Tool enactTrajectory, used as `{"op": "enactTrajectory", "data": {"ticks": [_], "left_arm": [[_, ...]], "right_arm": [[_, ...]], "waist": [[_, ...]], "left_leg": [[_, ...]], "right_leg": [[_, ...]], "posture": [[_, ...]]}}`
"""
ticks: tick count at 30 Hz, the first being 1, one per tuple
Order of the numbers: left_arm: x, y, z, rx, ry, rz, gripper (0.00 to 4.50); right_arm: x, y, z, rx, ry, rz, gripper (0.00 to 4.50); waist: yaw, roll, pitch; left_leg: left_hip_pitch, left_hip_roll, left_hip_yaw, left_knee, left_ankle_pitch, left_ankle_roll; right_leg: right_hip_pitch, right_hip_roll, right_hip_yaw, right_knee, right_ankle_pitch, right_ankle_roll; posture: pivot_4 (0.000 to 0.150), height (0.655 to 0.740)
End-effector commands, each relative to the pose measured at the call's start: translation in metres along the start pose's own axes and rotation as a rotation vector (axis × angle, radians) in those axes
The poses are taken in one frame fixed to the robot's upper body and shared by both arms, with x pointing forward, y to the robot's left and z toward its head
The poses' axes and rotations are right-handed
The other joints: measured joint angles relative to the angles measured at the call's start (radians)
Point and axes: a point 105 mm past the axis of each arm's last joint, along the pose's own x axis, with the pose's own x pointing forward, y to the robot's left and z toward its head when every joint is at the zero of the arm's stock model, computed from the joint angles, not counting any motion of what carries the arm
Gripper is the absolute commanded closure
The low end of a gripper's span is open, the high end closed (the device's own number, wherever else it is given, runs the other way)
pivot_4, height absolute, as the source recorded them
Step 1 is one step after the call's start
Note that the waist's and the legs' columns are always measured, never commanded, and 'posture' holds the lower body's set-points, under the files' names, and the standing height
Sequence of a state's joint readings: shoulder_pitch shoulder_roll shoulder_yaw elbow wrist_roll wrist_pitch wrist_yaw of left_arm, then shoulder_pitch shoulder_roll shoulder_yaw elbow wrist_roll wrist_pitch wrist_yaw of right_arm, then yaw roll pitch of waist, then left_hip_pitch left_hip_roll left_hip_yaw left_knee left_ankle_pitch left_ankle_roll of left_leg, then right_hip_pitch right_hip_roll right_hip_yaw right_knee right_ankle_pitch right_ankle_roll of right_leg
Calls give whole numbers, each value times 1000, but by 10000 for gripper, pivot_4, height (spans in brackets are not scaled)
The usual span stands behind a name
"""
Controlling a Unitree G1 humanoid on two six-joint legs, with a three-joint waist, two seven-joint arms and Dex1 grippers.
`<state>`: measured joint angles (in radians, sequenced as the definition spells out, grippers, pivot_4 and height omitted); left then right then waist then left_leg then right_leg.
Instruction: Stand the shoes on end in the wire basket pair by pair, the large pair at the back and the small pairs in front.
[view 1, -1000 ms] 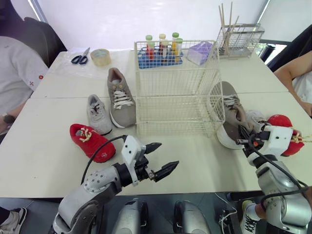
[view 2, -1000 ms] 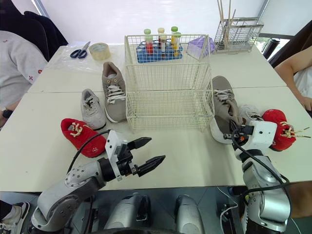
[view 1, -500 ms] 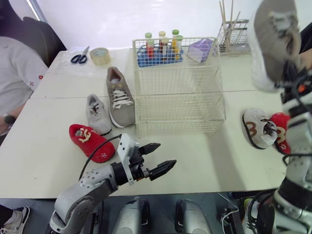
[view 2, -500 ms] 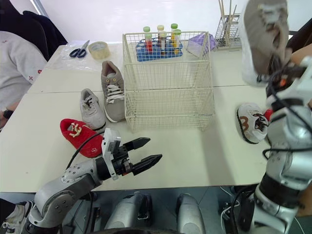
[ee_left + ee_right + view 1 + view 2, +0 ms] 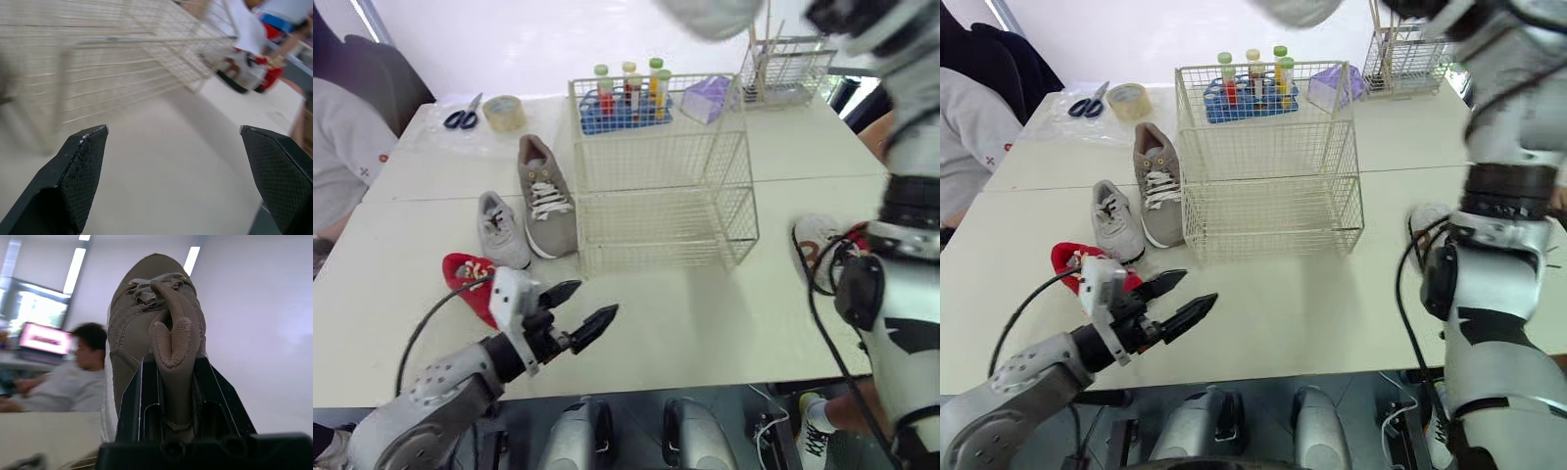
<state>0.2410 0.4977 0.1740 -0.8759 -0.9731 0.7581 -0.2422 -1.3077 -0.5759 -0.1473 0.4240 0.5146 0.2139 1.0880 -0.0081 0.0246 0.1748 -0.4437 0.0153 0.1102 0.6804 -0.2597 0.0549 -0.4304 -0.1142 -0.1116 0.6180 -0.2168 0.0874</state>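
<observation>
Right wrist view has the right gripper [image 5: 173, 396] clamped on the heel of the large grey shoe [image 5: 146, 308], held high above the far side of the wire basket [image 5: 661, 211]. The left gripper [image 5: 596, 298] hovers wide open and empty over the near edge of the table [image 5: 705, 323]. The shoe is best lowered slowly, on end against the basket's far wall, leaving room for its mate [image 5: 545, 196] beside it.

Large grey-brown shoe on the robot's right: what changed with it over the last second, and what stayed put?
The right gripper, shut on the large shoe, has lifted it off the table beside the wire basket high into the air. The left gripper stayed open and empty, drifting slightly left. The basket is still empty; the other large shoe, small grey shoe and red shoe did not move.
</observation>
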Motion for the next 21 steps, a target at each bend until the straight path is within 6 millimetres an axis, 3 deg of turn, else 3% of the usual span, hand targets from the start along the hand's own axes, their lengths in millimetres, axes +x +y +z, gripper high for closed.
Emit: {"op": "enactTrajectory", "data": {"ticks": [1,4,7,10,14,21], "left_arm": [[-22,-4,20,-45,-114,69,0],[-52,-10,23,-166,-166,104,0],[-104,-6,34,-305,-225,164,0],[-148,4,66,-197,-244,234,0],[-149,4,111,-92,-252,137,0],[-116,1,167,71,-298,-124,0]], "right_arm": [[6,4,7,-70,21,182,43509],[2,8,2,-44,88,305,43509],[1,13,7,-51,117,404,43509],[0,21,27,37,37,486,43509],[1,28,28,28,49,530,43509],[-7,43,23,0,83,585,43509]], "waist": [[3,-6,3],[-2,-10,6],[-12,-16,10],[-9,-14,12],[-3,-9,15],[-10,-8,15]], "left_leg": [[-1,0,0,1,0,0],[-2,-3,0,2,-1,0],[-4,-4,0,2,-3,-4],[-7,-3,0,1,-5,-7],[-7,-2,-4,0,-6,-6],[-8,-1,2,-2,-1,-14]], "right_leg": [[0,0,0,-1,-1,-1],[1,-5,0,-5,-2,-4],[0,-9,1,-8,-2,-4],[-9,-10,0,-9,-2,-5],[-11,-7,-3,-7,-4,-6],[-10,-3,-1,-3,-3,-6]], "posture": [[1500,7371],[1500,7371],[1500,7371],[1500,7371],[1500,7371],[1500,7371]]}}
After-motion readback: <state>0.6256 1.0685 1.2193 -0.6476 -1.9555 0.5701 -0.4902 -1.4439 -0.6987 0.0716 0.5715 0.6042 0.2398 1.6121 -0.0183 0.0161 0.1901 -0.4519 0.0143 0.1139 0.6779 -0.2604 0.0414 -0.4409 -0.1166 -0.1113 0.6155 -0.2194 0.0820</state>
